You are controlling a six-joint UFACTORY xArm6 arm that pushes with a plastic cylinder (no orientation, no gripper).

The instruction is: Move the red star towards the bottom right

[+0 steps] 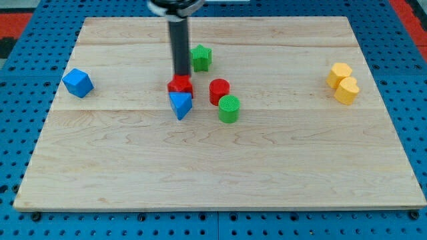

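The red star [180, 85] lies left of the board's middle, in the upper half. My tip [181, 75] rests at the star's top edge, the dark rod rising straight up from it. A blue triangle [179, 105] touches the star's lower edge. A red cylinder [219, 91] stands just right of the star. A green cylinder [229, 109] sits below and right of the red cylinder. A green star [201, 57] lies right of the rod, above the red blocks.
A blue block [78, 83] sits near the board's left edge. Two yellow blocks [339, 74] [347, 91] touch each other near the right edge. The wooden board [220, 167] lies on a blue pegboard surface.
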